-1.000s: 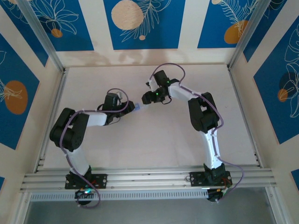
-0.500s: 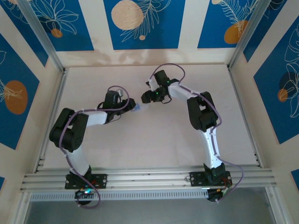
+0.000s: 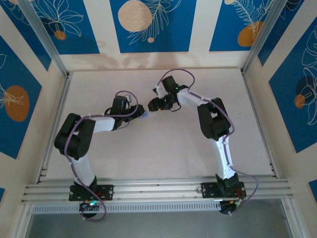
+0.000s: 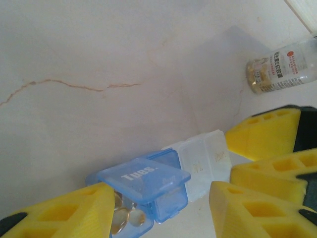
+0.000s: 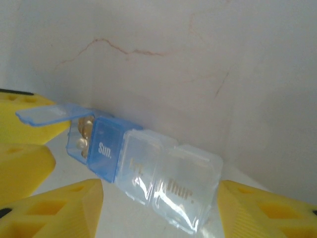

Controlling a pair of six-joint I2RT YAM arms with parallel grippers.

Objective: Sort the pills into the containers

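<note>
Pale surface (image 3: 163, 148); pill box (image 4: 163, 173) near centre. Left claw (image 4: 162, 198) & right claw (image 5: 159, 188) spread, straddling box, no grip. Pills (image 4: 124, 218) under raised blue lid (image 4: 143, 176); vial (image 4: 280, 67) at 2 o'clock. Step prob. filling; nxt needs vial pickup.

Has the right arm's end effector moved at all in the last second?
Yes, slightly: the right end effector has crept leftward, away from the table's right side rail and toward the pill box.

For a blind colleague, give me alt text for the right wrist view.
A pill box, part blue, part clear, lies on a pale table between the yellow fingers of the right tool. Its end lid is open, showing tan pills.
</note>
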